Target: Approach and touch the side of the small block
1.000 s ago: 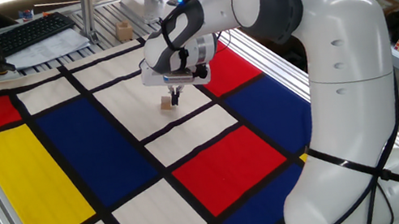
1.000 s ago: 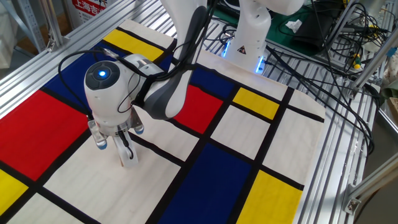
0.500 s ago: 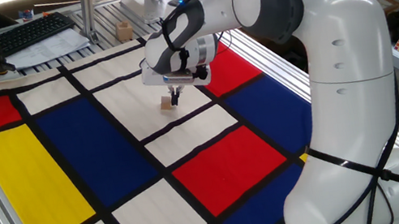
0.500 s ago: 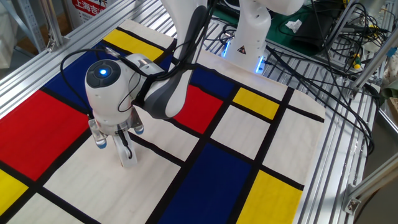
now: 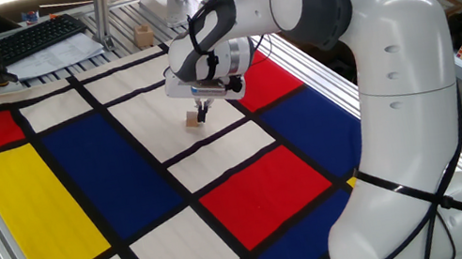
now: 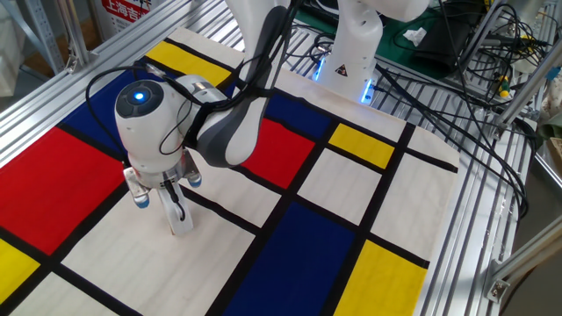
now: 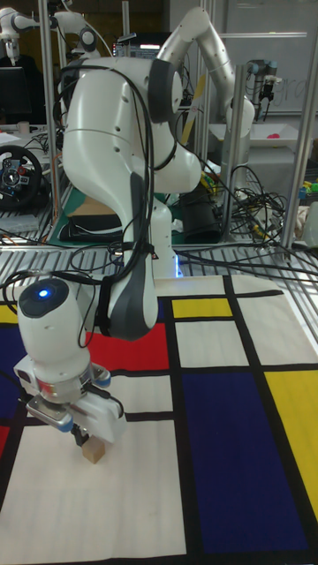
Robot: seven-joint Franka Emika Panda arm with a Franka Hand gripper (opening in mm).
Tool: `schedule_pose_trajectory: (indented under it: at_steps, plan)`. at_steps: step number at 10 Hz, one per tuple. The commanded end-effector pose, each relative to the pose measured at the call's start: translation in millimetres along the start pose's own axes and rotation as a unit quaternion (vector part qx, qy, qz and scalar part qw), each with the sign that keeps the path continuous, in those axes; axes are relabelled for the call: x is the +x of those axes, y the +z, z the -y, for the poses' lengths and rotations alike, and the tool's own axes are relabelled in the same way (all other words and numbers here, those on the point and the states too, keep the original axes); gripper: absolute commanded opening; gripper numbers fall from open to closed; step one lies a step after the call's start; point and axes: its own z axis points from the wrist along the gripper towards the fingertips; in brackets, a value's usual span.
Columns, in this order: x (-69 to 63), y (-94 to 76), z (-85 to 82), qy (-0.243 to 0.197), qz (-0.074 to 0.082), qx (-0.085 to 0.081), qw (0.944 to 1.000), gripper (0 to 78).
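In one fixed view the arm (image 5: 362,59) reaches over the desk's colour-block cloth (image 5: 45,210), and its claw (image 5: 202,113) points down at the block (image 5: 194,120), which sits on a cream panel just beside a black stripe; the dark tip stands at the block's right side, seemingly touching it, and the fingers look drawn close together with nothing held; a keyboard (image 5: 41,36) lies beyond the cloth. In the other fixed view the claw (image 6: 178,215) comes down on the cream panel and the block (image 6: 182,228) shows only as a pale sliver at the tip, touching it; whether the jaws are parted I cannot tell here. In the tall fixed view the block (image 7: 94,451) sits on the cream panel right below the wrist (image 7: 62,366), the claw (image 7: 80,434) at its left side, in contact.
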Motion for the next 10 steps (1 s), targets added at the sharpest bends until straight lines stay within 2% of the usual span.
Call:
schedule_pose_trajectory:
  at_steps: [1, 6, 10]
  plan:
    - [-1.0, -1.4, -0.1, 0.002, 0.002, -0.006, 1.0, 0.0]
    - [-0.8, -0.1, 0.5, 0.002, -0.003, -0.026, 0.9997, 0.0]
    - [-0.8, -0.1, 0.5, 0.002, -0.003, -0.026, 0.9996, 0.0]
